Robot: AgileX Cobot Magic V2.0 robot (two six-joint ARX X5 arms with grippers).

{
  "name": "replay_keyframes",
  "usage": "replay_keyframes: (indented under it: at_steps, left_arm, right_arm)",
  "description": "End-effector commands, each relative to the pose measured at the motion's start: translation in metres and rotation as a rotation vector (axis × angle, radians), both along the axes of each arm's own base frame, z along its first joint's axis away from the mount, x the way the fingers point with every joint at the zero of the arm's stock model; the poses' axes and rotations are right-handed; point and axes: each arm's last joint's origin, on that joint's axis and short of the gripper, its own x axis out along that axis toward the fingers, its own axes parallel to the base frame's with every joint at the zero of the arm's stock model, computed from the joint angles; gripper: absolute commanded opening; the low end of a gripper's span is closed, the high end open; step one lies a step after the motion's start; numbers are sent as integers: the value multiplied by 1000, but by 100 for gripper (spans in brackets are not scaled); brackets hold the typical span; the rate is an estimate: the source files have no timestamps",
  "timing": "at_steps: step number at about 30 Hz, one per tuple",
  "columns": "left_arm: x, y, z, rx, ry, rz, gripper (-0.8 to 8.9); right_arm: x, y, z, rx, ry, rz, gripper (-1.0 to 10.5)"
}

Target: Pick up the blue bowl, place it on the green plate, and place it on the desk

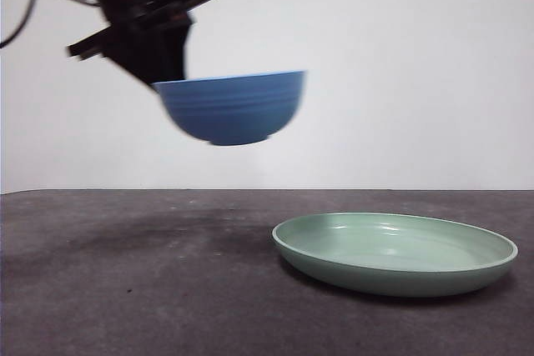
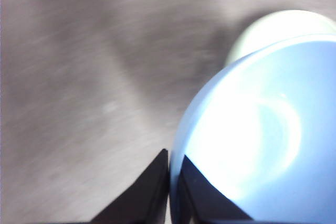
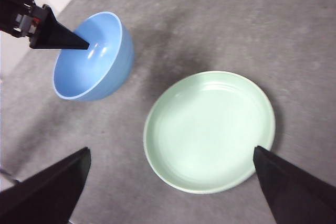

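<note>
Left gripper (image 2: 169,182) pinching blue bowl (image 1: 231,107) rim, blurred; right gripper (image 3: 170,182) spread wide, tips in view.

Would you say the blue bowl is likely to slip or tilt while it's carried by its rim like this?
Probably some. The left gripper pinches only one side of the blue bowl's rim, so it may tilt. Its surface looks glossy, likely slippery. It seems rigid, keeping its shape.

The left gripper (image 1: 171,72) holds the bowl (image 1: 232,107) by its rim, high above the desk (image 1: 133,289). The plate (image 1: 394,252) rests on the desk, below that claw and off to the bowl's side.
</note>
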Motion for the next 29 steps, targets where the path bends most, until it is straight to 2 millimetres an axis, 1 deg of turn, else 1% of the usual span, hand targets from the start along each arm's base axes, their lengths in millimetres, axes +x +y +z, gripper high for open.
replay_keyframes:
  at_steps: [1,4,8,14,16,18,21,23,29]
  left_arm:
    - [0,-24,-3,5,3,-46,14]
    - [-2,-47,-8,9,19,-91,14]
    - [3,-78,-23,28,46,-150,14]
    - [19,-123,-47,63,57,-225,14]
    - [27,-138,-58,123,60,-244,14]
    - [34,-149,-69,147,75,-255,14]
    - [42,-157,-79,151,80,-254,14]
    - [43,-158,-83,153,85,-253,14]
    - [41,-160,-84,157,90,-262,20]
  right_arm:
    - [-8,-2,11,-49,-27,-11,495]
    - [-16,-3,17,-70,-21,-19,495]
    - [-21,-3,22,-73,-6,-19,496]
    - [-23,-3,21,-83,13,-12,495]
    - [-24,-3,21,-85,12,-10,495]
    - [-23,-3,21,-85,11,-10,496]
    - [-23,-3,21,-85,12,-10,495]
    - [-23,-3,21,-85,12,-10,496]
    - [-23,-3,22,-84,-1,-10,495]
